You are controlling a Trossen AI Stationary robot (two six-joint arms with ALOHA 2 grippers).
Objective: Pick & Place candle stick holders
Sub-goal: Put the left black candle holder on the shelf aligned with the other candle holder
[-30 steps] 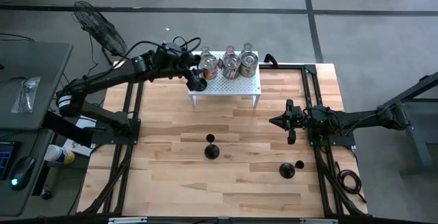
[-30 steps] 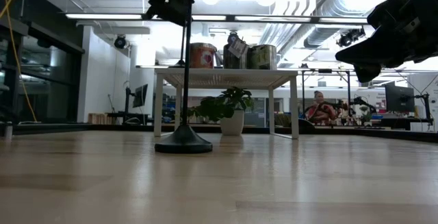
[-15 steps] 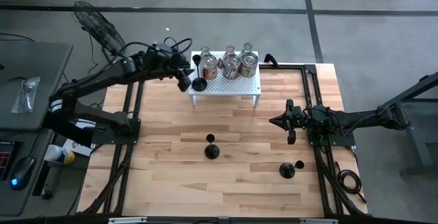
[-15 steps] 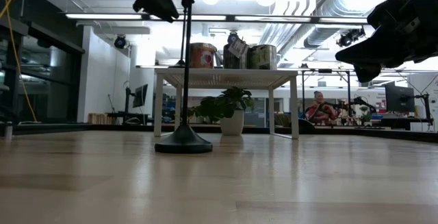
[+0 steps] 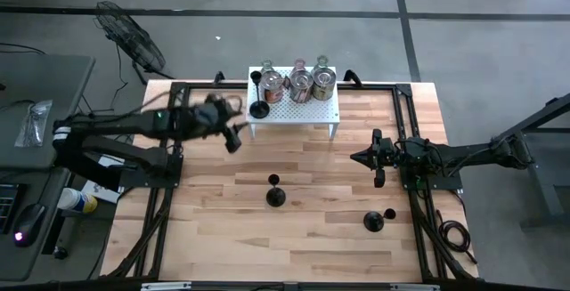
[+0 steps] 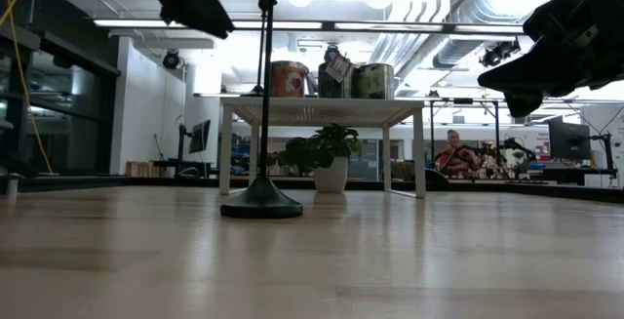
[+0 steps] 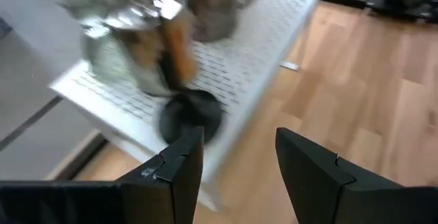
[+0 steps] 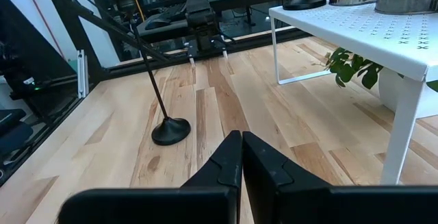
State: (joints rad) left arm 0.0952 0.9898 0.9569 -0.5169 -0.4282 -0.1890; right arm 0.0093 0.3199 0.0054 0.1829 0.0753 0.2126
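Observation:
A black candle stick holder (image 5: pixel 258 108) stands on its round base at the left corner of the white perforated rack (image 5: pixel 307 111); its base (image 7: pixel 190 113) shows blurred in the left wrist view. Three squat shiny holders (image 5: pixel 300 84) stand along the rack's far side. Two more black holders (image 5: pixel 276 196) (image 5: pixel 373 221) stand on the table. My left gripper (image 5: pixel 234 141) hangs open left of the rack, with nothing between its fingers (image 7: pixel 236 138). My right gripper (image 5: pixel 361 157) waits shut at the table's right, above the wood.
The rack stands on four legs at the table's far middle. The black holder in the table's middle (image 8: pixel 171 129) (image 6: pixel 261 202) rises in front of it. Black frame rails (image 5: pixel 167 162) run along the table's left and right sides. Bare wood lies toward the near edge.
My left gripper has drawn away from the black holder on the rack's left corner, going toward the table's left and near edges and sinking a little. The holder stays upright on the rack.

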